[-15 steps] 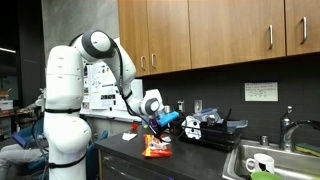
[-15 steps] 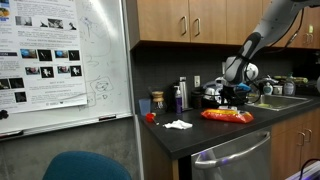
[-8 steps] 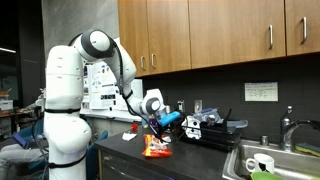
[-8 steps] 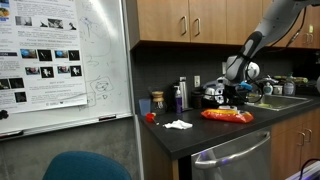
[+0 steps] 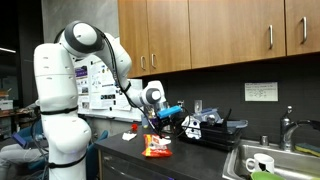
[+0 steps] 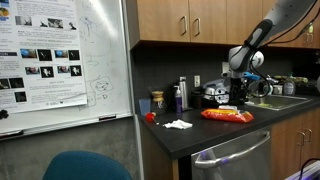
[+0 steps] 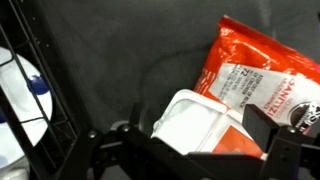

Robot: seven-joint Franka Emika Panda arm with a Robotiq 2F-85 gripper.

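Arm's gone up a bit since a second ago. The tool [image 5: 163, 121] now hangs wide open and empty above the red wipes pack [image 5: 156, 149], which lies flat on the dark desk [image 5: 195, 160] by the dish rack [image 5: 215, 128]. Looks like nothing's grabbed yet.

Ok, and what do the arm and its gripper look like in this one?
The arm is white, built of rounded, bulging segments with dark rings at the joints. A small blue part sits beside the wrist. The gripper is black; in the wrist view its fingers look dark and blocky. No markings are legible.
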